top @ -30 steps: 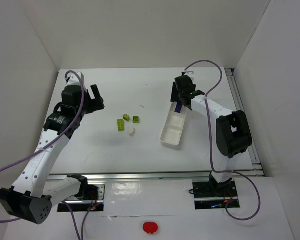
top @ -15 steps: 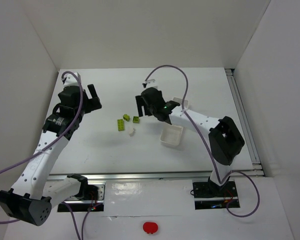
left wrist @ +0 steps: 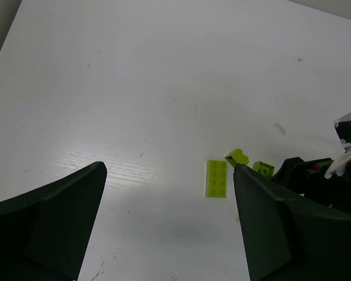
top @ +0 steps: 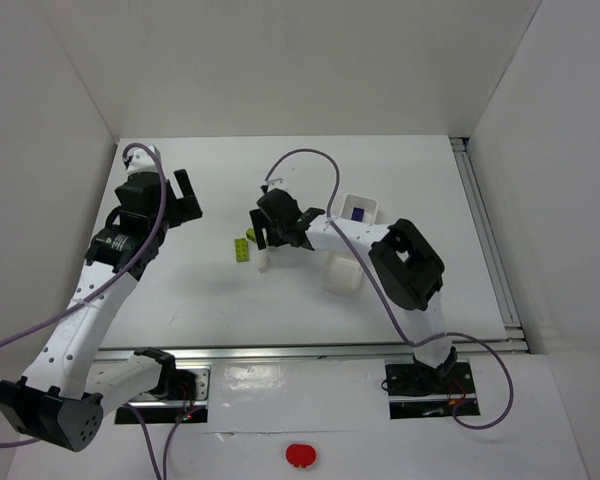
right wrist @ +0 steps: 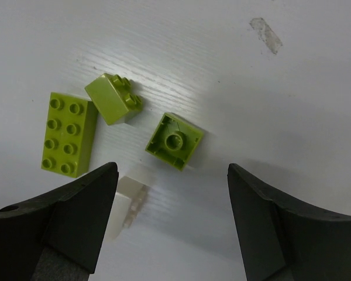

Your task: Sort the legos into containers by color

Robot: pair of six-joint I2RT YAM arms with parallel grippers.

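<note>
Sorting is barely begun: purple brick [top: 357, 212] sits in far section of tray [top: 342, 286]; green bricks [right wrist: 174, 140], white brick [right wrist: 127, 202] lie loose on table [top: 210, 300]. Right gripper [right wrist: 171, 170] hovers open, empty over them; left gripper [left wrist: 169, 168] wide open, empty.

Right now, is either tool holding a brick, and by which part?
Nothing is held: the left tool and the right tool both stand open, empty.
</note>
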